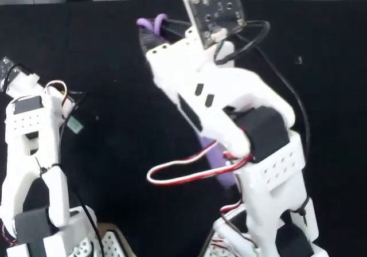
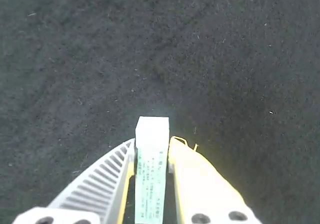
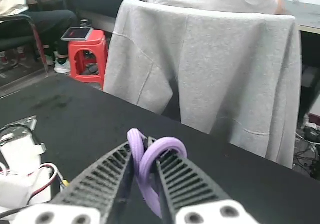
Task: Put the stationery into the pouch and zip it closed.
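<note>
My left gripper (image 2: 151, 143) is shut on a white eraser (image 2: 151, 174) in a green-printed sleeve, held just above the black table. From above, this left gripper (image 1: 70, 115) sits at the table's left with the eraser (image 1: 75, 126) at its tip. My right gripper (image 3: 144, 151) is raised and shut on a purple loop (image 3: 167, 145); the high view shows that loop (image 1: 152, 23) near the table's far edge. A strip of purple pouch (image 1: 221, 162) shows beneath the right arm, most of it hidden. Whether the loop joins the pouch I cannot tell.
The table (image 1: 114, 154) is covered in black cloth. A red and white cable (image 1: 183, 174) loops out from the right arm. Past the far edge, a grey garment (image 3: 210, 69) hangs over a chair, and a red stool (image 3: 87, 54) stands beside it.
</note>
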